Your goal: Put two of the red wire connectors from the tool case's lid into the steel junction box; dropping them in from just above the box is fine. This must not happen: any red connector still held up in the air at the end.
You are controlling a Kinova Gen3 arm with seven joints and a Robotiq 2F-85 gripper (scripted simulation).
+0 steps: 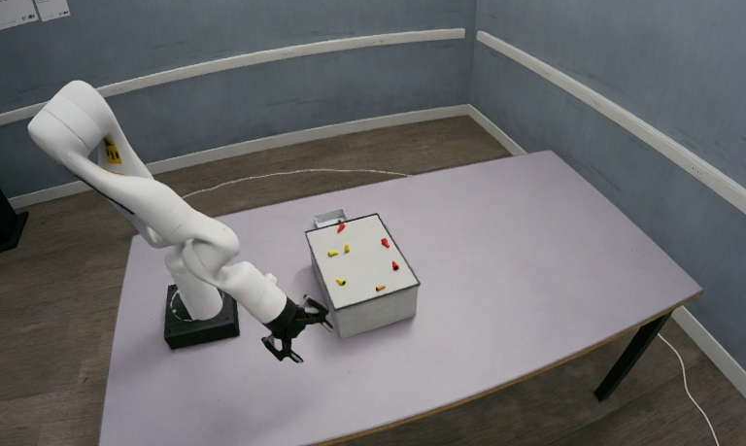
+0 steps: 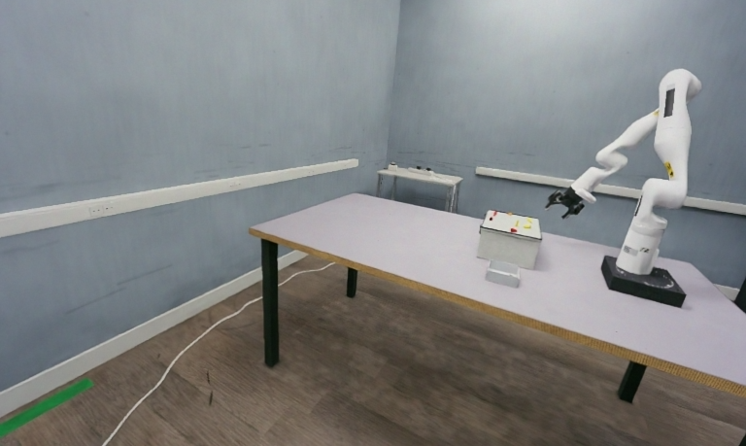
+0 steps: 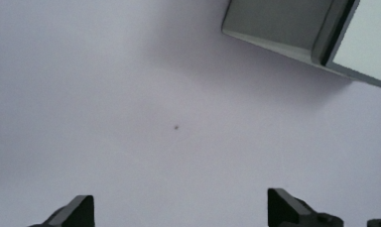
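The tool case (image 1: 379, 309) (image 2: 507, 248) (image 3: 283, 16) has a pale lid (image 1: 365, 268) (image 3: 364, 44). Three red wire connectors lie on it: one (image 1: 341, 227) (image 2: 513, 230) near the edge beside the junction box, one (image 1: 385, 243) and another (image 1: 394, 265) along the side away from the robot's base. The small grey steel junction box (image 2: 501, 280) stands on the table against that edge of the case; its inside is mostly hidden. My gripper (image 1: 314, 343) (image 2: 556, 211) (image 3: 182, 210) is open and empty, above the table beside the case's end opposite the junction box.
Three yellow connectors (image 1: 332, 253) (image 1: 346, 248) (image 1: 341, 281) and an orange connector (image 1: 380, 288) also lie on the lid. The robot's black base (image 1: 201, 331) (image 2: 643, 287) stands on the lilac table (image 1: 523, 243) (image 2: 374, 226). The case rises some way off from my fingers.
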